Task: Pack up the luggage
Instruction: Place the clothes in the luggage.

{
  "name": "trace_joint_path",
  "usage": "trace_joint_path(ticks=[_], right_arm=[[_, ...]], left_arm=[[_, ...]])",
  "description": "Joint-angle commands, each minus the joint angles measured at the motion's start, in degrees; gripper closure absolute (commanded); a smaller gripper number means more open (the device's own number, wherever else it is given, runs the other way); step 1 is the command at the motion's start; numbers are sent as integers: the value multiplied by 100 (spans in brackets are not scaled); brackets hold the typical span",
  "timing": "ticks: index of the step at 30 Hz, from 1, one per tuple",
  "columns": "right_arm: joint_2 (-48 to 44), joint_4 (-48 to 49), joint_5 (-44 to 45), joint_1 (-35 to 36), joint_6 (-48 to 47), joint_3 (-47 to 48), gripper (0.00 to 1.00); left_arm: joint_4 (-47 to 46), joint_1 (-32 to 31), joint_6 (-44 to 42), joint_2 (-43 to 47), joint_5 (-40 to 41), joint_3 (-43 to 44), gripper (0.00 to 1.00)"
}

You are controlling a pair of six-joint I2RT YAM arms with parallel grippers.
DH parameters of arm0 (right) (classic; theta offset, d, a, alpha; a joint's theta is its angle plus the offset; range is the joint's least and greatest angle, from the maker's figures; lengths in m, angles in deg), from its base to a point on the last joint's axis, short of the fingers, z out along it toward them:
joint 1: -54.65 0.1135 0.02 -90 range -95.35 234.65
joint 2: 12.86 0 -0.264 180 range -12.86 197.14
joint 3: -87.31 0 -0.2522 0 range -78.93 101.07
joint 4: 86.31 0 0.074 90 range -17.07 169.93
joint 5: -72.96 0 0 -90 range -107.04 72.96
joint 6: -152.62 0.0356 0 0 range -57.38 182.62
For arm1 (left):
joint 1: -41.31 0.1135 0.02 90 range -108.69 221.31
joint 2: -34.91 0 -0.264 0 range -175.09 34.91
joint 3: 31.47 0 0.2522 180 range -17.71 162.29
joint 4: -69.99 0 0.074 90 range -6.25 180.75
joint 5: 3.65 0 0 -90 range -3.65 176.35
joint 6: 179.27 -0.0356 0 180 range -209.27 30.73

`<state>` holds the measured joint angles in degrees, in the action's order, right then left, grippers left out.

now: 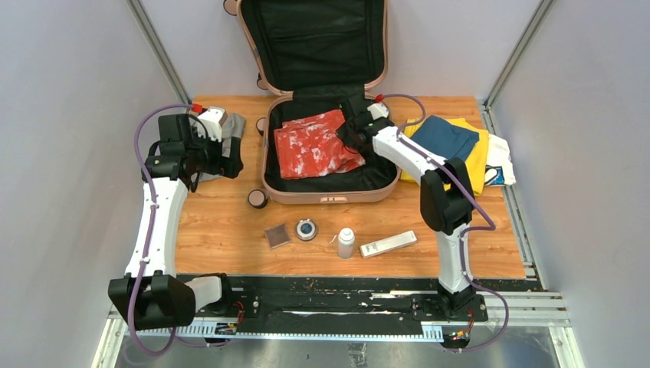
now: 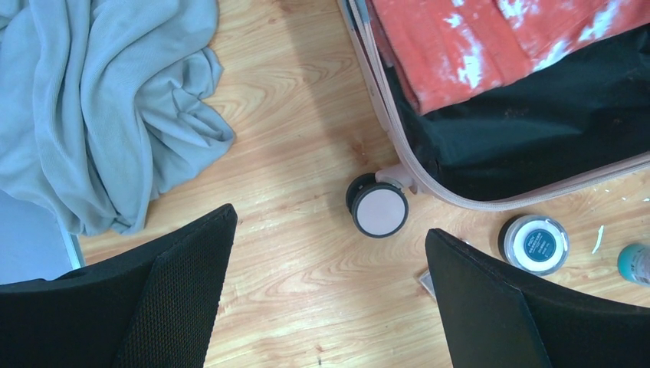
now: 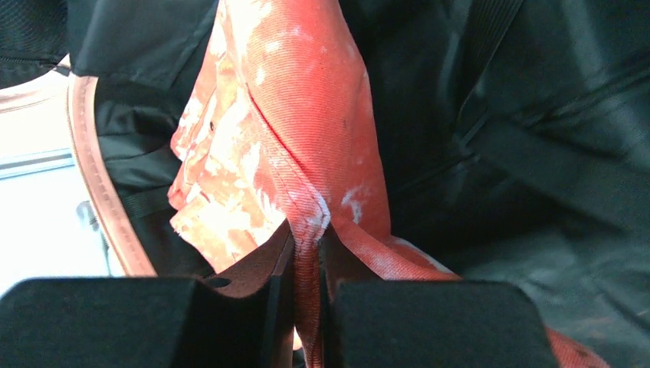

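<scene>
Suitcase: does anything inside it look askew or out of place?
The red cloth lies slanted to the walls of the suitcase, and the right gripper is shut on one fold of it, bunching that edge up. Nothing looks spilled or damaged.

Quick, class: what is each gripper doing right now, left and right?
Left gripper: open, holding nothing.
Right gripper: closed on the red patterned cloth in the luggage.
</scene>
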<state>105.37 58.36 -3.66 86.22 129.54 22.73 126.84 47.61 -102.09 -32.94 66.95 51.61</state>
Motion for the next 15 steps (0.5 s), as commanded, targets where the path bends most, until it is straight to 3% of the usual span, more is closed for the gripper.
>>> trace_joint_path(ticks=[1, 6, 10, 11, 13, 15], right_arm=[[-237, -292, -189, 364, 1355, -345, 100], [-525, -252, 107, 150, 1659, -1095, 100], [-525, -438, 344, 115, 1298, -1284, 100], [-464, -549, 365, 104, 1152, -1212, 96], [-299, -793, 337, 39, 757, -887, 64], [-109, -916, 253, -45, 73, -454, 40]], left_arm=[[50, 29, 94, 158, -149, -118, 0], [48, 26, 46, 311, -184, -184, 0], [49, 33, -1, 367, -195, -200, 0], [46, 29, -1, 369, -196, -194, 0], [47, 27, -6, 376, -195, -191, 0], [50, 27, -6, 401, -187, -197, 0]])
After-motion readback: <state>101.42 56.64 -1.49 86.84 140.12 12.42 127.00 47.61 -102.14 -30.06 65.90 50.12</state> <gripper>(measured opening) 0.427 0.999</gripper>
